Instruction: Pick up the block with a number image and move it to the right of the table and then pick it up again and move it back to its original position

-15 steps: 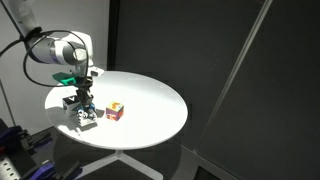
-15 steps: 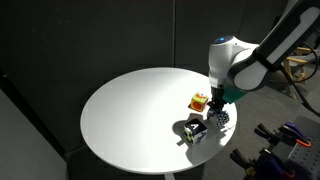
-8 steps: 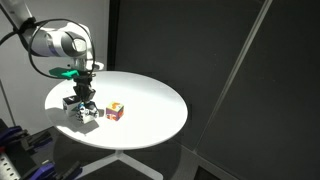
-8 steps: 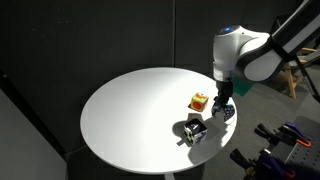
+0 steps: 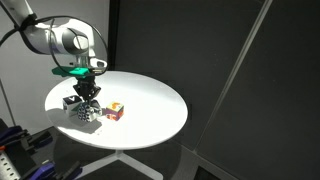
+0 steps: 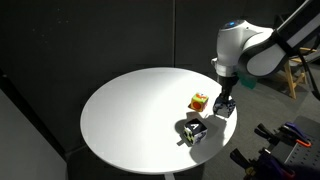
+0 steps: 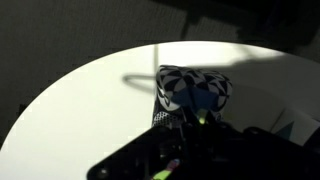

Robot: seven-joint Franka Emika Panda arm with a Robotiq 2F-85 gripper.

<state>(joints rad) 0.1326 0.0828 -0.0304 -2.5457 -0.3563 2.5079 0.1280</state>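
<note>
I have the pincer (image 6: pixel 226 107) clenched on the block with a number image (image 7: pixel 193 88), low over the surface (image 6: pixel 130 110) near its rim at 3 o'clock in an exterior view; I cannot tell whether the block clears the top. The red-and-yellow cube (image 6: pixel 200 101) lies at 10 o'clock of the pincer and the white block with a black top (image 6: pixel 193 131) at 7 o'clock, both apart from it.

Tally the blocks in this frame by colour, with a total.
Black and white block: 1
Red-and-yellow cube: 1
White block with black top: 1
Total: 3
</note>
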